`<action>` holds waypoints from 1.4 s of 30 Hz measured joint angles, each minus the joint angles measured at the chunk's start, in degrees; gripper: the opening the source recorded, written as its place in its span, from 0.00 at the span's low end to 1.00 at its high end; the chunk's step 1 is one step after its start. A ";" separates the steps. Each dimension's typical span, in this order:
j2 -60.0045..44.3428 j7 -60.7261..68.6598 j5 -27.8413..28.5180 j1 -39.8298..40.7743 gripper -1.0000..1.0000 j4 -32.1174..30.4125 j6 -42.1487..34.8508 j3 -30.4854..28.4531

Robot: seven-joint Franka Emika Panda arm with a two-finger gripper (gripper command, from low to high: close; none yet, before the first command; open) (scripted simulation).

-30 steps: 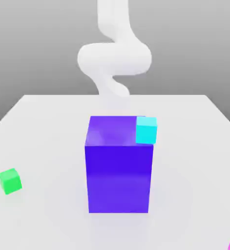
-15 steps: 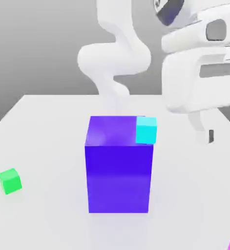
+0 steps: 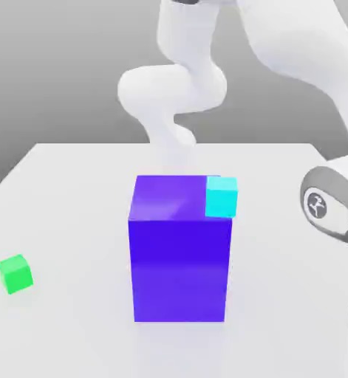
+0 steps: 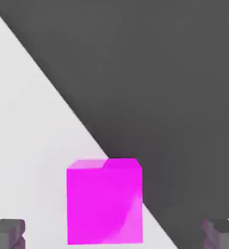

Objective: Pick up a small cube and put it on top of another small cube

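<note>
The pale counter (image 3: pixel 73 199) spreads beneath everything, one straight edge crossing the hand view against a dark area (image 4: pixel 169 73). The white arm (image 3: pixel 295 44) rises at the back and bends over toward the exterior view's right, its lower part reaching down at that side. The big blue block (image 3: pixel 179 269) stands upright on the counter, near the middle of the exterior view.

The pincer (image 4: pixel 114 234) is open, its two fingers well apart. Between them in the hand view lies the magenta cube (image 4: pixel 104 204), with a gap on either side, close to the counter's edge. The cyan cube (image 3: pixel 221 198) sits on top of the block, at the front corner on the exterior view's right. The green cube (image 3: pixel 15 274) rests on the counter at the exterior view's left, slightly turned and well apart from the block.
</note>
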State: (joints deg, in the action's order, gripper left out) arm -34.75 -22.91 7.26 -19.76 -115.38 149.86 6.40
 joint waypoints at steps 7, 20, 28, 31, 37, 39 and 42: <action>-2.47 -0.16 0.31 -0.34 0.00 0.61 1.76 -0.39; 14.85 -10.24 -3.37 8.80 0.00 -12.13 -2.20 -11.31; 25.38 -23.80 -4.77 17.66 0.00 -25.17 0.50 -24.91; 29.37 -29.60 -4.85 22.05 0.00 -30.14 1.46 -29.96; 28.64 -34.15 -14.40 37.41 0.00 -35.50 6.51 -35.75; 25.39 -31.48 -19.61 39.19 0.00 -35.54 9.18 -34.03; 22.55 -28.82 -23.63 40.97 1.00 -35.40 11.35 -31.73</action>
State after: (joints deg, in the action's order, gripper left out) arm -12.20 -51.74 -16.37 21.20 -150.78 161.21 -25.33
